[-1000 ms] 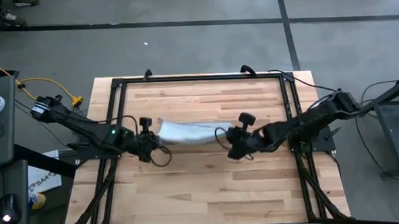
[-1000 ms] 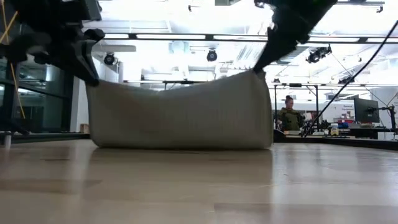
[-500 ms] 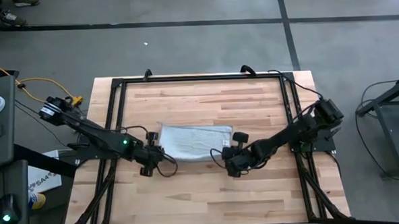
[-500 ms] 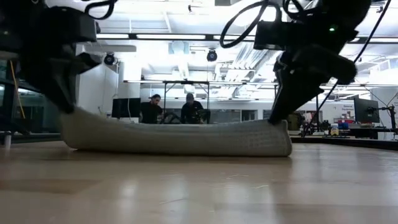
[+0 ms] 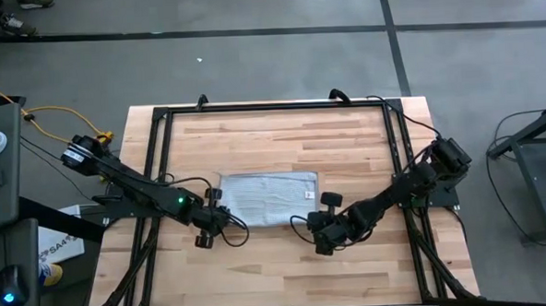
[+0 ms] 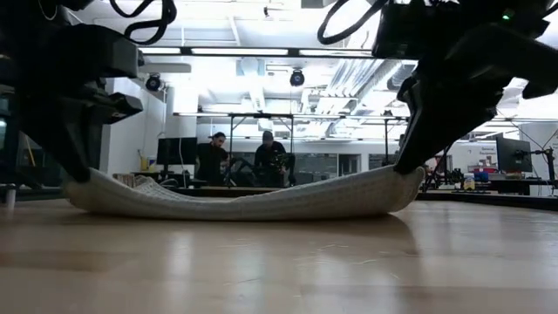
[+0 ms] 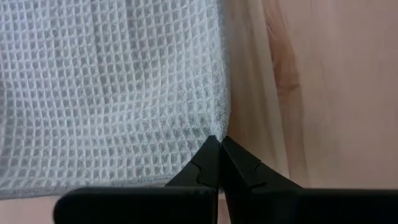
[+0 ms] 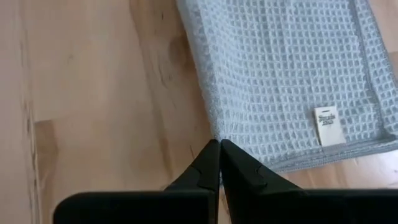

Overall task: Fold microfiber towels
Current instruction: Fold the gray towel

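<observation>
The light grey-blue microfiber towel (image 5: 266, 197) lies spread on the middle of the wooden table (image 5: 287, 263), its white tag (image 8: 328, 124) facing up near one corner. In the low view the towel's middle (image 6: 253, 208) rests on the wood and both ends curve upward. My left gripper (image 5: 215, 219) is shut at the towel's near left corner. My right gripper (image 5: 319, 227) is shut at its near right corner. My left gripper pinches the towel's near left corner (image 7: 213, 129) between its two fingertips, slanting down at it from the near left. The held end (image 6: 87, 179) is lifted a little off the table; the rest lies slack. One layer or several, I cannot tell. My right gripper pinches the near right corner (image 8: 216, 133) between its fingertips, slanting down from the near right. That end (image 6: 403, 181) is raised slightly above the wood, and the cloth sags away from it onto the table.
A black frame (image 5: 271, 107) runs around the table along its far, left and right sides. Bare wood lies in front of the towel toward the near edge. Beyond the table, people (image 6: 266, 157) stand in the room.
Both grippers have sunk and come toward the table's near edge, staying shut on the towel's corners. The towel, which hung upright between them, has been laid flat; its far part settled on the table first, and only the held corners stay raised.
</observation>
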`<state>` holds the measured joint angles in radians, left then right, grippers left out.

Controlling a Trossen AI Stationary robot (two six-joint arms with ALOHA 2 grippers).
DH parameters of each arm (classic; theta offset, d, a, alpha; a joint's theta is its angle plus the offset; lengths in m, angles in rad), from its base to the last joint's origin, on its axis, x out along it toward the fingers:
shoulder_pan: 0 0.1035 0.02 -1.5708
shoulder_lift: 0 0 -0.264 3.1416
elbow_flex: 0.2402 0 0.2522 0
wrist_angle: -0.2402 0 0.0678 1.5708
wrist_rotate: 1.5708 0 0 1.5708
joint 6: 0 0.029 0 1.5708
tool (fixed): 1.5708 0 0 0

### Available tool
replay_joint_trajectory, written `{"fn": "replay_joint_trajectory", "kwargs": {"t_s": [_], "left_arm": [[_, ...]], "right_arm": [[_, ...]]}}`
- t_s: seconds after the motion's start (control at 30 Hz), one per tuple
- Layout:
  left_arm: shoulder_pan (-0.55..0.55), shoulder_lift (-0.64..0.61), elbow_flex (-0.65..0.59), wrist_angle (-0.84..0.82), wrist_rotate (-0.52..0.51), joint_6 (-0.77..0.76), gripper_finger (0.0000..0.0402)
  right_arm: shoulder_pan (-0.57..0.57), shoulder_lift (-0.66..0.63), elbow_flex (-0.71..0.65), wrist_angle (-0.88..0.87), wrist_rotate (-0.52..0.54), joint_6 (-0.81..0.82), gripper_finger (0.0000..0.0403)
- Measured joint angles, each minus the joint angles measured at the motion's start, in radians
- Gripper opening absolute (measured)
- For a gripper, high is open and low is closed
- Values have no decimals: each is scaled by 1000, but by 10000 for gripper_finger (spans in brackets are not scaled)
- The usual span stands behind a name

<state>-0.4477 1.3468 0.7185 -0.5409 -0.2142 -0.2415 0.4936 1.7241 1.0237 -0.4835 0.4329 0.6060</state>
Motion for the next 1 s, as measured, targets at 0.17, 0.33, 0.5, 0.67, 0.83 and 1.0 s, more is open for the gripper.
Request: {"fn": "replay_joint_trajectory", "kwargs": {"t_s": [0.17,0.33,0.5,0.67,0.83,1.0], "left_arm": [[-7,0,0,15,39,-19,0],[-7,0,0,43,86,-39,0],[-7,0,0,74,125,-59,0],[-7,0,0,76,132,-58,4],[-7,0,0,78,176,-75,17],[-6,0,0,79,198,-79,20]], "right_arm": [[12,0,0,2,-23,12,3],[11,0,0,0,-64,28,3],[13,0,0,-2,-100,52,3],[25,0,0,1,-105,53,3],[25,0,0,3,-150,70,3],[24,-1,0,5,-155,71,3]]}}
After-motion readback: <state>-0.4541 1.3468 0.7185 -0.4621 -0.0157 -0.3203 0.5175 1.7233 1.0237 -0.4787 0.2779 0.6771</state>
